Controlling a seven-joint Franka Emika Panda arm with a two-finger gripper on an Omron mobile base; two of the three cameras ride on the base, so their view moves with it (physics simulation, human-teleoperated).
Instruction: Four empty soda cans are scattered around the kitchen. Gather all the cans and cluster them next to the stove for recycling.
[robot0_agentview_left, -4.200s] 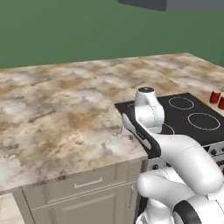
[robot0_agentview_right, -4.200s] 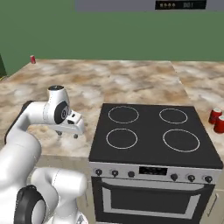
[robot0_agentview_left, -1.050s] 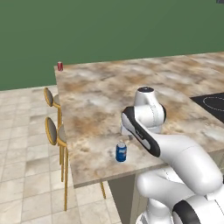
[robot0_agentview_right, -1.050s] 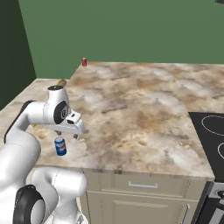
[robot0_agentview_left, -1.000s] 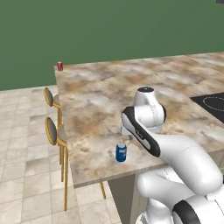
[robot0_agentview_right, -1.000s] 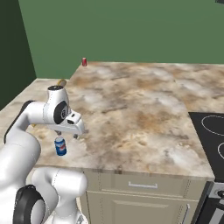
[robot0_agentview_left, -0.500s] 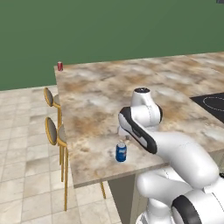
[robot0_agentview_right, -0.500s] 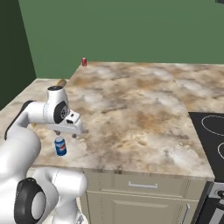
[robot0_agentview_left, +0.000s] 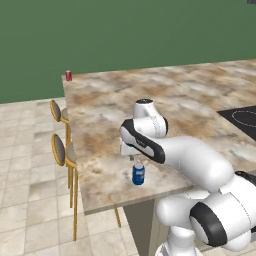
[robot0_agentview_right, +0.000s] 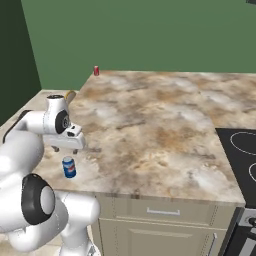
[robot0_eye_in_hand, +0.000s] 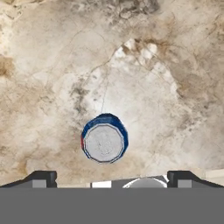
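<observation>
A white robot arm with dark joints reaches out over a long counter (robot0_agentview_left: 100, 115) of mottled beige and brown stone. Its two-finger gripper (robot0_eye_in_hand: 111, 178) hangs above a small blue cylindrical can with a silver top (robot0_agentview_left: 138, 174), which stands upright near the counter's front edge. Seen from the hand, the can sits a little left of centre between the two dark fingertips (robot0_eye_in_hand: 43, 178), which stand far apart at their widest, with nothing held between them and clear space all round the can. A small red cylindrical soda can (robot0_agentview_left: 68, 75) stands upright at the far corner of the counter, well apart from the arm, close to the dark green wall (robot0_agentview_right: 150, 30). The black glass stove (robot0_agentview_right: 242, 155) with white ring burners lies flush in the counter at the right side, well away from both cans. Two round-seated stools on thin golden legs (robot0_agentview_left: 62, 150) stand against the counter's left end, over a floor of pale square tiles (robot0_agentview_left: 25, 200).
</observation>
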